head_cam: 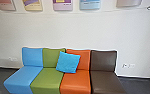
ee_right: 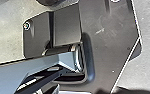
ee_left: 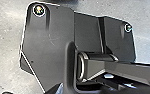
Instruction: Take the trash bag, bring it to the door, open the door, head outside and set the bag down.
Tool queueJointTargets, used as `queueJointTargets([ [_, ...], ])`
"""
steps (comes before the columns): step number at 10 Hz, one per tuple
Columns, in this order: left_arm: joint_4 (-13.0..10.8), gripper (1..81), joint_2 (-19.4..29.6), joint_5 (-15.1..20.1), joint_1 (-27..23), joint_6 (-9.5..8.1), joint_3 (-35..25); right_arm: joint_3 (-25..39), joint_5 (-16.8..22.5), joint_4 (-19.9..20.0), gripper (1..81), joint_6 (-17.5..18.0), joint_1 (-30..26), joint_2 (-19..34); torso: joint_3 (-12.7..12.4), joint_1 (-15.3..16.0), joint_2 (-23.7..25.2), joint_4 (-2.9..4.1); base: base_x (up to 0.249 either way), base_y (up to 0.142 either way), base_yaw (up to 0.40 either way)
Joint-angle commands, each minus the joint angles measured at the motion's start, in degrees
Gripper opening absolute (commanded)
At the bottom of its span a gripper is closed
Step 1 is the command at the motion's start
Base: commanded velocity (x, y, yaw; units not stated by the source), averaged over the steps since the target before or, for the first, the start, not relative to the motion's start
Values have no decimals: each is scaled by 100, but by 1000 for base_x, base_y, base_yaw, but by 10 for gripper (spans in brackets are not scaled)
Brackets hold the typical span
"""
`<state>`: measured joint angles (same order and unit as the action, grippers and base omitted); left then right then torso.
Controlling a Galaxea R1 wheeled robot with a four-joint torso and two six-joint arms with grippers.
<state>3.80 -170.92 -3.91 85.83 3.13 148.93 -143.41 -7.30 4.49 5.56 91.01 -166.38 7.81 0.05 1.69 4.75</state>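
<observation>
Trash bag placement outside looks undone, a padded blue, green, orange and brown seat row (head_cam: pixel 75 81) standing indoors ahead; either claw's grip I cannot tell.

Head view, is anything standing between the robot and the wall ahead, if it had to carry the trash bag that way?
Yes: a row of seats, blue, green, orange and dark brown, stands in front of the wall, with a blue cushion leaning on the green and orange ones. Driving straight on would likely meet them.
</observation>
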Motion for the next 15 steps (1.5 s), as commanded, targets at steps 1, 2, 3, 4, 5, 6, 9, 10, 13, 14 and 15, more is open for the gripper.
queueJointTargets([
  [1,-2,811,49,347,-167,21,-22,25,361,-71,811,-11,-149,23,0,0,2,0,73,0,0],
  [2,-2,811,76,347,-167,21,-22,69,370,-88,811,-46,-149,32,2,5,-2,0,0,0,0],
  [3,-20,811,84,347,-159,21,-30,130,370,-79,811,-46,-166,67,2,5,-2,0,0,0,0],
  [4,-29,811,93,347,-167,21,-31,199,370,-71,811,-29,-175,102,2,2,-2,0,0,0,0],
  [5,-29,811,119,347,-167,12,-57,385,379,-71,811,-29,-175,216,2,2,-2,0,0,0,0],
  [6,-20,811,154,356,-167,12,-65,786,379,-71,811,-20,-167,434,2,2,-2,0,0,0,0],
  [9,24,811,600,348,-132,12,-695,1964,379,-54,811,-20,-140,1145,2,2,0,0,0,0,0],
  [10,42,811,917,347,-150,-6,-1100,2342,379,-36,811,-3,-140,1401,2,2,-2,0,0,0,0],
  [13,296,811,1806,374,-211,-14,-2138,3389,387,-9,811,24,-175,2105,2,2,0,0,0,0,0],
  [14,288,811,2042,357,-203,-6,-2428,3618,387,-9,811,24,-202,2298,2,2,0,0,0,0,0],
  [15,270,811,2237,339,-211,-6,-2693,3821,387,-9,811,24,-210,2474,2,372,571,0,0,0,0],
])
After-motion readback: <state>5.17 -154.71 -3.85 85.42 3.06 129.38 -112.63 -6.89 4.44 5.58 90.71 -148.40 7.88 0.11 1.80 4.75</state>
